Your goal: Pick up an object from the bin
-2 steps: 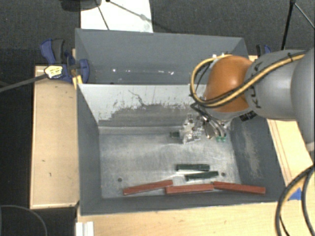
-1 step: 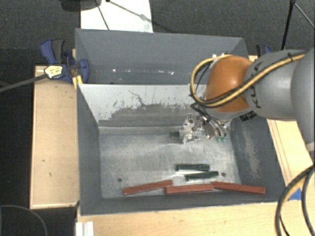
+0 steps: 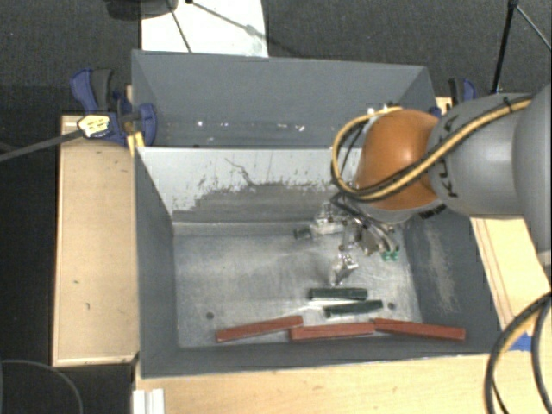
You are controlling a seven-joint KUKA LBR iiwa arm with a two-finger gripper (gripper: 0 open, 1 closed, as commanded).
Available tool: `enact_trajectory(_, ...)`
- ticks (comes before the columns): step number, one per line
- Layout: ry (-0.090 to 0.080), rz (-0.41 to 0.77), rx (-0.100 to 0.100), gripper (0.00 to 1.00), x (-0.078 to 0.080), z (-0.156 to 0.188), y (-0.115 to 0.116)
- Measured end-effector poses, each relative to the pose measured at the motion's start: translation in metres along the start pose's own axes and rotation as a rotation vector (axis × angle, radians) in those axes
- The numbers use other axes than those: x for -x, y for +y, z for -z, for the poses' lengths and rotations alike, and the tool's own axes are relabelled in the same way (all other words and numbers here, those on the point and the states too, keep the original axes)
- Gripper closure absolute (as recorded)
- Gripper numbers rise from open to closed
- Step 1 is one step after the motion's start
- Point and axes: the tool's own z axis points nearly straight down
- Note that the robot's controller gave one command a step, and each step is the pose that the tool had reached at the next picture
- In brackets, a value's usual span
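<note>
Here: dark slim flat bar [image 3: 338, 295] beside red-brown strips [image 3: 332, 332].

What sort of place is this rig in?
Probably a robotics lab bin-picking cell: a scuffed grey metal bin, a cabled arm whose tool hangs near dark green bars, and reddish-brown strips along the front wall.

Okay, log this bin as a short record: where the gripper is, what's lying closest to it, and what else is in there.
bin: grey metal
gripper: right of the bin's middle, low over the floor
nearest thing: dark green bar, flat, just in front of the gripper
next to it: second dark bar
front wall: reddish-brown strips, three, end to end
</note>
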Motion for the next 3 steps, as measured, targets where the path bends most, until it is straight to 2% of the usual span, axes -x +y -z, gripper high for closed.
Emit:
enact_trajectory(2,-0.003,0.011,0.000,0.00,-0.001,0.001,0.001)
enact_trajectory(3,-0.006,0.090,-0.005,0.00,0.004,0.001,0.017)
